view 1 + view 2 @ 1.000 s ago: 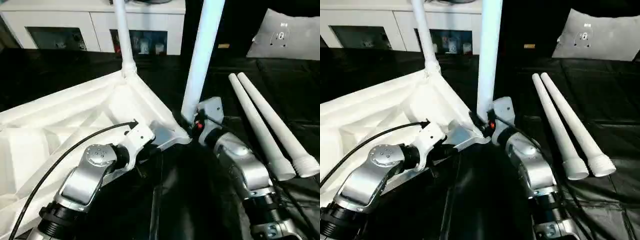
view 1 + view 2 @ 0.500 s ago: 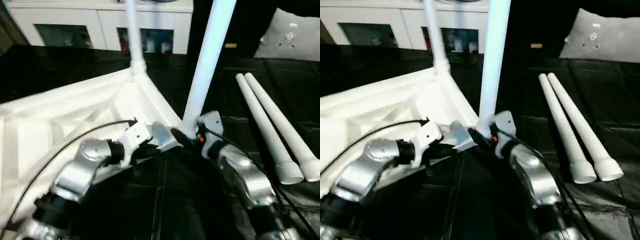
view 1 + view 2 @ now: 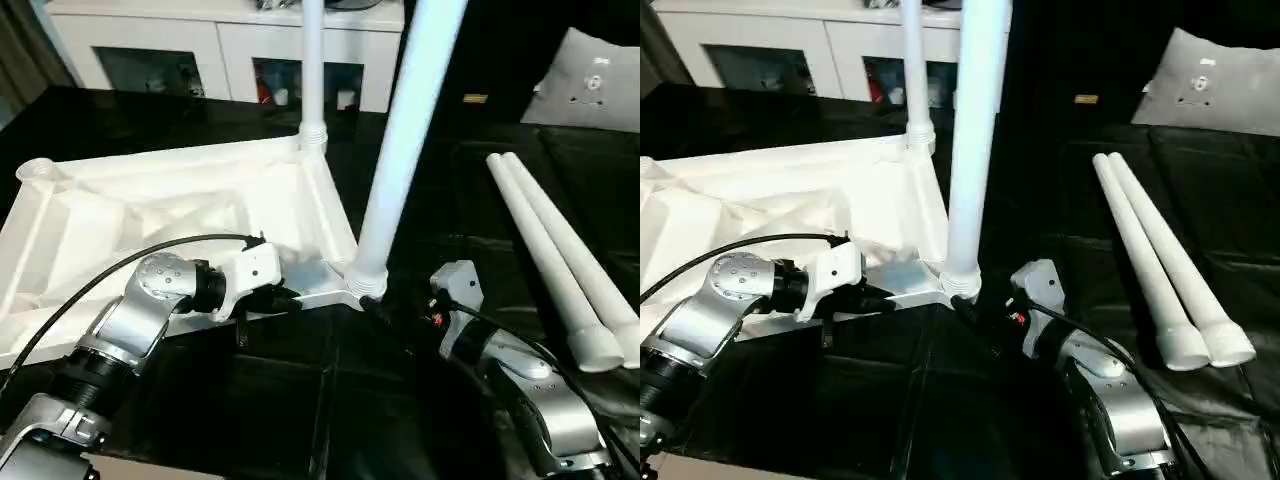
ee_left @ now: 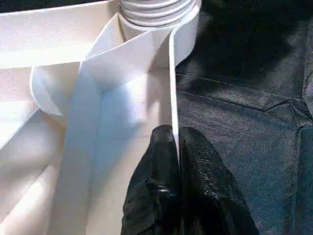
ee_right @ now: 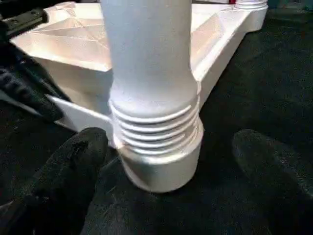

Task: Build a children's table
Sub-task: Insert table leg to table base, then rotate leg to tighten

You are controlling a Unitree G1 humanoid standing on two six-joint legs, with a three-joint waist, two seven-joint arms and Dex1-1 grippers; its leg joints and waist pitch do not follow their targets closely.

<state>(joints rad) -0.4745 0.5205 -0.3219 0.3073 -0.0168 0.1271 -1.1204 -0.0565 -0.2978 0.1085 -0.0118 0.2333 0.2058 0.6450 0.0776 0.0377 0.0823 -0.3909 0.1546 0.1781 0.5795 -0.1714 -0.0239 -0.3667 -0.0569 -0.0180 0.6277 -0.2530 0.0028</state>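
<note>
- The top (image 3: 150,220) is lying upside down on the black cloth (image 3: 330,400), ribbed underside up; an empty socket (image 3: 36,171) is seen at its far left corner.
- The left pincer (image 4: 175,147) is pressed together on the thin rim of the top, just beside the near right corner socket.
- A thin-looking far leg (image 3: 311,70) is standing upright in the far right corner socket.
- A near leg (image 3: 400,150) is standing in the near right corner socket (image 5: 161,161), its threaded collar showing above the socket's edge; whether it is fully seated cannot be told.
- The right pincer (image 5: 166,161) is spread wide, one finger on each side of that socket, apart from the leg and holding nothing.
- Two spare legs (image 3: 560,260) are lying side by side on the cloth, well apart from the top on its right.
- Judged from this, about half is done: two legs are set, two are left to be fitted into the remaining sockets, and the table is then to be turned upright.
</note>
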